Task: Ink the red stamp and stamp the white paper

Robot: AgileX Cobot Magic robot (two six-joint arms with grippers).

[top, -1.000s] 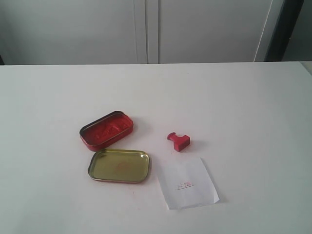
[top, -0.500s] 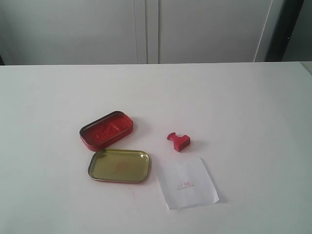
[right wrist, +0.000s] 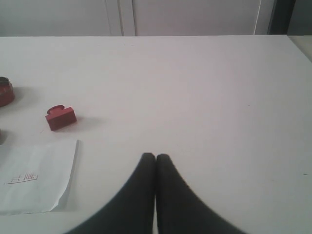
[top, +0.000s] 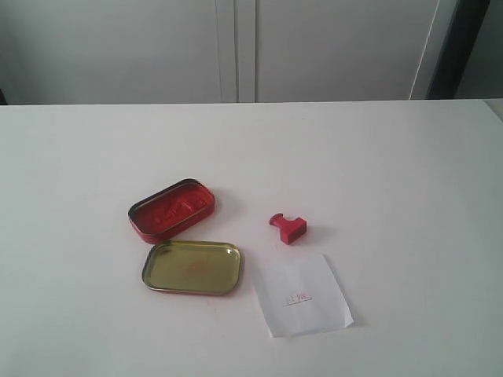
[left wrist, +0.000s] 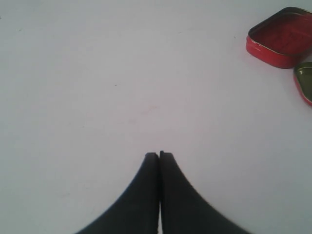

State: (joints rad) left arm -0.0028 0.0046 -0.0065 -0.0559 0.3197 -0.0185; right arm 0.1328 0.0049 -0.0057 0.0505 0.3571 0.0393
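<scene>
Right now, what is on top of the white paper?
Only a faint red imprint on the white paper; the red stamp sits apart. Whatever lies beneath is covered.

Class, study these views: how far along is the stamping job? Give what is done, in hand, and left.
Done: the white paper bears a small red imprint, so inking and stamping look finished; the red stamp lies on the table beside it, apart from the open red ink tin. In hand: nothing; the left gripper and right gripper are shut and empty. Left: apparently nothing.
</scene>
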